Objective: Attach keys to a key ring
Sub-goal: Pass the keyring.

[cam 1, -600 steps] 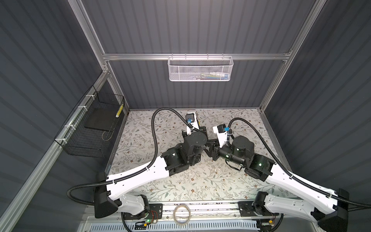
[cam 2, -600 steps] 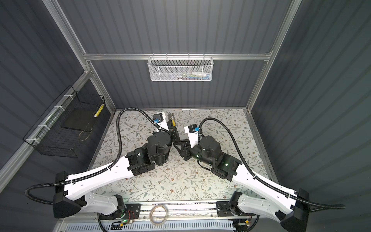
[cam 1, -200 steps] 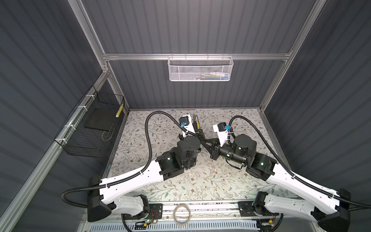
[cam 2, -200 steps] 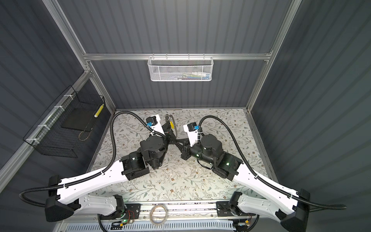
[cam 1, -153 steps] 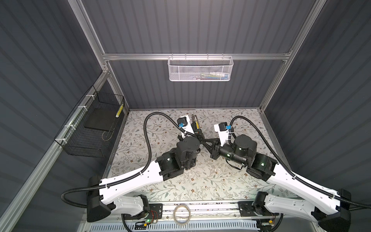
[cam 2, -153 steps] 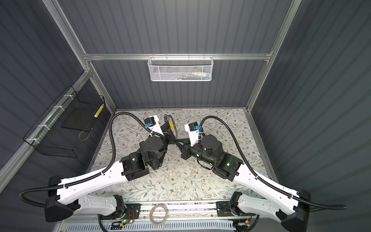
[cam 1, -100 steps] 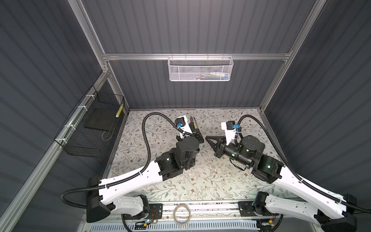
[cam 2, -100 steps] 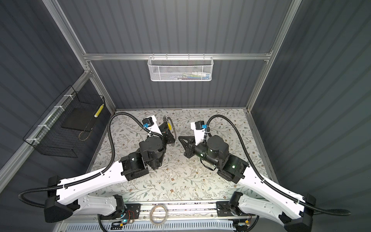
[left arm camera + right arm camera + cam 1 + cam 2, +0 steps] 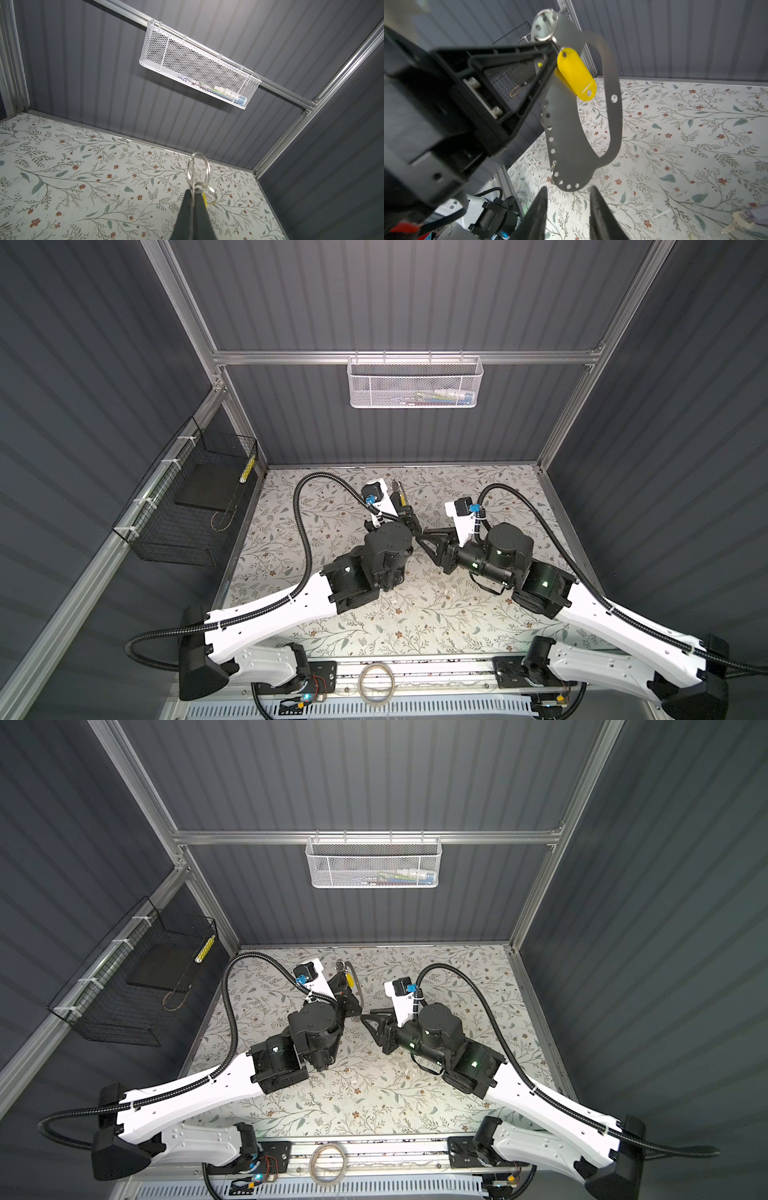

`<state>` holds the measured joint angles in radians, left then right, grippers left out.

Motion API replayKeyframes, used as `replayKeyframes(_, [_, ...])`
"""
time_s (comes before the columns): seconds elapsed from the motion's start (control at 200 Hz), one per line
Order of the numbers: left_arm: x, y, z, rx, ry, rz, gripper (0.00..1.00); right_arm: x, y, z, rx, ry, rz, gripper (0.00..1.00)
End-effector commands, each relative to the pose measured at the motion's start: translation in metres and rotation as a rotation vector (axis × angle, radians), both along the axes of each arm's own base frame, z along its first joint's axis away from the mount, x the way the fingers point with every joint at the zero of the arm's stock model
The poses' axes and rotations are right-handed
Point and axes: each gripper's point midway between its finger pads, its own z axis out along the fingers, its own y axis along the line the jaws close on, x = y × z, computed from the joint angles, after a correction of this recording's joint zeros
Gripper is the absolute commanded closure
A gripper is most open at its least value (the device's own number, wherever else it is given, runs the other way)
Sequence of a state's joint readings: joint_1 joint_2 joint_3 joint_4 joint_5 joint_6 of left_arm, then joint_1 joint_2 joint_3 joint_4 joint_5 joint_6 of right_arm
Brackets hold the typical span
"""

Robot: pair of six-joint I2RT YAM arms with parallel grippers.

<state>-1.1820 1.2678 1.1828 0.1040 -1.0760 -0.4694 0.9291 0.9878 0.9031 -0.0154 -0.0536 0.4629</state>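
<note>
The key ring [image 9: 614, 124], a flat dark grey oval loop, hangs in the air with a small silver split ring [image 9: 208, 170] through it. My left gripper [image 9: 193, 192] is shut on its narrow upper end, seen also in the right wrist view [image 9: 552, 44] and in a top view [image 9: 347, 973]. A yellow key [image 9: 575, 74] tag dangles from that split ring against the loop. My right gripper [image 9: 568, 188] is open just short of the loop's lower end, with nothing between its fingers. A pale lilac key [image 9: 756, 213] lies on the floral table.
A white mesh basket [image 9: 415, 383] hangs on the back wall and a black wire basket [image 9: 195, 497] on the left wall. A translucent tape roll [image 9: 376, 682] sits on the front rail. Both arms meet over the middle of the table [image 9: 332, 489].
My right gripper has gone from shut to open; the right arm swung away to the right and has come back close to the key ring. The left arm has moved a little to the left.
</note>
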Motion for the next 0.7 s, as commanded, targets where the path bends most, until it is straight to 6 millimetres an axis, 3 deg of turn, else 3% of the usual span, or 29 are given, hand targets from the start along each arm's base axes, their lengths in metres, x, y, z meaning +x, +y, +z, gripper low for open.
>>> replayKeyframes(0.0, [0.002,0.005,0.015,-0.024,-0.025,0.036,1.00,-0.005,0.007,0.002,-0.002,-0.025,0.037,0.61])
replayKeyframes(0.38, [0.003,0.001,0.019,-0.034,-0.030,0.032,1.00,0.000,0.018,0.000,-0.042,-0.038,0.025,0.61])
replayKeyframes(0.695, [0.004,0.000,0.016,-0.035,-0.024,0.027,1.00,0.007,0.017,0.003,-0.049,-0.045,-0.023,0.72])
